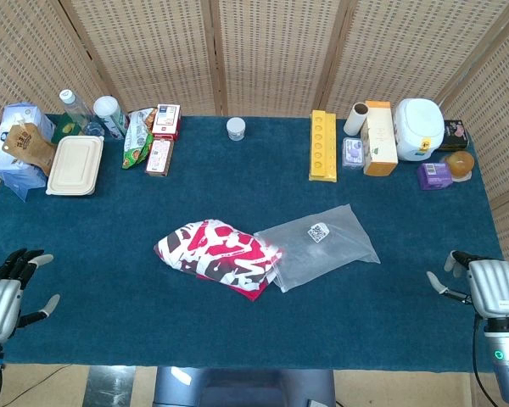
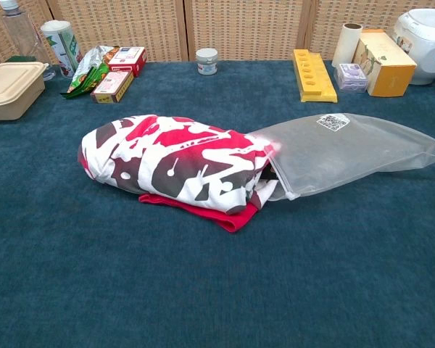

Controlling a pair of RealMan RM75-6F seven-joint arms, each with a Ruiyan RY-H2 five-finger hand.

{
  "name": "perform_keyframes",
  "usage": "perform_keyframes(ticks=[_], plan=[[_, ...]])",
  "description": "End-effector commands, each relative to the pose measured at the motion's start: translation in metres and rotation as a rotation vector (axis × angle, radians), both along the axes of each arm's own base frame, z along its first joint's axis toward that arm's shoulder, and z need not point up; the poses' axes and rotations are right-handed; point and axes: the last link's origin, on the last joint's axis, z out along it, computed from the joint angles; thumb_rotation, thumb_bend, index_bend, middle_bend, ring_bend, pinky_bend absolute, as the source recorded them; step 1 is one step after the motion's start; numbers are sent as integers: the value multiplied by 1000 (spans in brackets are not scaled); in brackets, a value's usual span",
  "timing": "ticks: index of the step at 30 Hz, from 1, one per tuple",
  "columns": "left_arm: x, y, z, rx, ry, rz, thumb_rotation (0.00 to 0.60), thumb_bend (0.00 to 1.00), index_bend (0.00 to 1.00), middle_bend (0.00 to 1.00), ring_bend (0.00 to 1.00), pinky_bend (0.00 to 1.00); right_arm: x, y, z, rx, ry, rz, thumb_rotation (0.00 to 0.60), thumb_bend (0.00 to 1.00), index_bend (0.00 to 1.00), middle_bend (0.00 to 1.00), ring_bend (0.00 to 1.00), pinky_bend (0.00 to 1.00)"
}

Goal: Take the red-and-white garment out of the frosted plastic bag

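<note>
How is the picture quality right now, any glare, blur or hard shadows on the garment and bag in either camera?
Head view: even, soft light, sharp across the table, no hard shadows; the garment and bag read clearly, and both hands sit at the frame's bottom corners. Chest view: also sharp, no glare on the frosted plastic, only a dark gap at the bag's mouth; neither hand appears.

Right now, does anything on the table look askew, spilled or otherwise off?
Nothing spilled or damaged. The red-and-white garment is almost wholly out, but its right edge overlaps the mouth of the frosted plastic bag. Both hands hold nothing.
</note>
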Motion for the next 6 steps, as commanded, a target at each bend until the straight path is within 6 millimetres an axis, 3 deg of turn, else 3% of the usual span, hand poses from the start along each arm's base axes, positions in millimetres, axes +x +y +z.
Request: perform_keyframes(ticks=[1,6], plan=[[3,-2,4,14,-5,-12,571,259,238,201,117,262,1,8,3,-4,-1,-6,197,358,586,671,727,715],[6,-1,5,19,-9,-18,572,258,239,202,117,263,3,9,3,-2,-8,3,197,356,586,671,711,705]])
